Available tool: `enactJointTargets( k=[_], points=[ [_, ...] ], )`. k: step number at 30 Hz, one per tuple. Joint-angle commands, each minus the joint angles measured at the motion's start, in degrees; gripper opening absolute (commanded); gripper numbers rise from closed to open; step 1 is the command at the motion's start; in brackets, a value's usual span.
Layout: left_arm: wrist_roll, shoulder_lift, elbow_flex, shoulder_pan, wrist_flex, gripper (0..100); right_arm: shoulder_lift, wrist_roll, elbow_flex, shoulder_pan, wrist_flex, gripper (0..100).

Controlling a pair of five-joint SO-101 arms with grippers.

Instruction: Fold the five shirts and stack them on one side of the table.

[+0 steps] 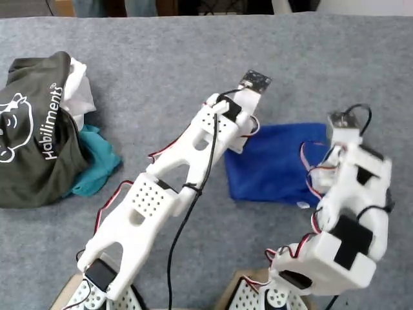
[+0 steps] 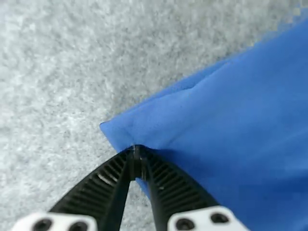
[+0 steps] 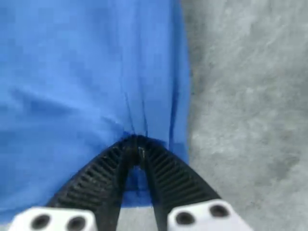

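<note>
White perforated arms (image 1: pixel 148 200), black ribbed jaws

**Table surface, grey felt**

I see the table (image 1: pixel 161 77) covered edge to edge in grey felt. A blue shirt (image 1: pixel 277 171) lies flat right of centre, folded to a rough rectangle. On the left sits a heap: a dark green shirt (image 1: pixel 32 148) with white print on top, a teal shirt (image 1: pixel 97 165) poking out beneath it, and a white shirt (image 1: pixel 80 87) at its far side. The heap and the blue shirt are well apart.
</note>
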Motion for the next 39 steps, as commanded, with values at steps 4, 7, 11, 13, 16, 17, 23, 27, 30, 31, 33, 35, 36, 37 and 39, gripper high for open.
enactJointTargets(
  k=[4,7,11,13,16,17,23,27,30,31,33,35,36,37,39],
  points=[
    [-0.1,-1.1,-8.9,0.0,4.1,3,-3.6,0.0,-2.3,2.0,1.7,1.5],
    [0.0,-1.1,-18.8,0.5,9.9,3,-6.1,0.4,-6.8,1.9,8.4,1.5],
    [-0.4,-0.5,-35.3,0.7,18.4,3,-11.7,0.4,-11.9,1.5,14.2,1.5],
    [-0.3,-1.2,-34.7,0.7,19.6,3,-15.0,-0.3,-15.1,1.5,17.1,1.5],
    [1.2,-5.4,-32.4,0.7,19.9,3,-17.5,-3.5,-19.4,1.5,17.7,1.5],
    [2.0,-7.2,-31.0,1.4,19.9,3,-17.4,-4.0,-20.5,1.2,16.7,1.5],
    [-1.3,-24.1,-17.1,6.9,20.0,3,-9.1,-5.9,-29.5,-0.3,14.6,1.5],
    [-2.0,-38.6,4.4,3.7,19.8,3,-2.3,-6.0,-37.4,-0.4,18.0,1.5],
    [-2.1,-49.4,22.3,3.2,18.1,3,2.2,-5.2,-41.3,-1.8,18.6,1.5],
    [-2.1,-52.9,28.2,3.3,15.8,3,3.5,-4.5,-42.1,-2.4,19.2,1.5],
    [-2.1,-60.1,40.2,5.1,9.1,3,6.2,-4.3,-44.0,-4.0,20.2,1.5],
    [-2.1,-66.7,52.8,7.3,1.1,3,8.7,-4.5,-45.4,-5.2,20.5,1.5],
    [-2.1,-69.8,59.4,8.6,-3.6,3,9.9,-4.5,-46.2,-5.8,20.5,1.5],
    [-2.1,-71.8,65.7,9.5,-9.1,3,11.0,-4.4,-46.9,-6.5,20.6,1.5],
    [-2.0,-73.1,77.2,10.0,-22.7,3,13.3,-4.2,-48.1,-7.4,20.5,1.5]
  ],
)
